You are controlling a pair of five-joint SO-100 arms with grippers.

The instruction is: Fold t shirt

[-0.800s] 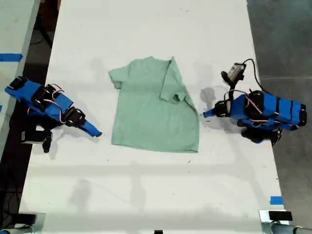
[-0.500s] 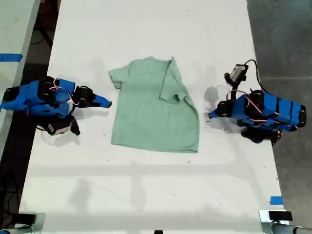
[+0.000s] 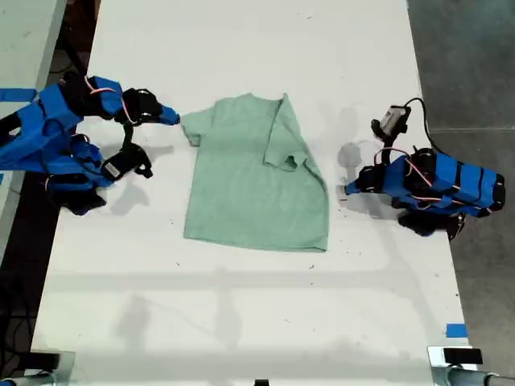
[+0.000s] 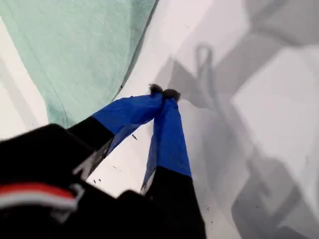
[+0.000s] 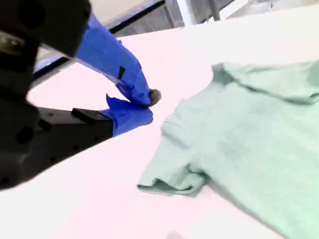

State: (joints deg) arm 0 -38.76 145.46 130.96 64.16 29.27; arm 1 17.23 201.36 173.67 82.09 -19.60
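Observation:
The pale mint-green t shirt (image 3: 249, 193) lies flat in the middle of the white table (image 3: 241, 305). Its side toward the exterior view's right is folded in over the body. My second gripper (image 3: 170, 117) hovers just off the sleeve on the exterior view's left, shut and empty. The second wrist view shows its blue tips (image 5: 147, 105) close to that sleeve of the t shirt (image 5: 249, 129). My first gripper (image 3: 349, 190) sits low on the exterior view's right, a short way off the folded edge. Its tips (image 4: 163, 92) are pressed together, holding nothing, with the t shirt (image 4: 75, 45) beside them.
A small grey device on a black cable (image 3: 392, 119) rests behind the first arm. A blue tape mark (image 3: 455, 330) sits near the table's front corner on the exterior view's right. Dark floor borders the table on both sides, and a second pale surface (image 3: 24, 48) shows at the exterior view's far left.
The second arm has swung from the table's near side up toward the sleeve, rising as it went. The first arm drew back slightly from the shirt, then held still.

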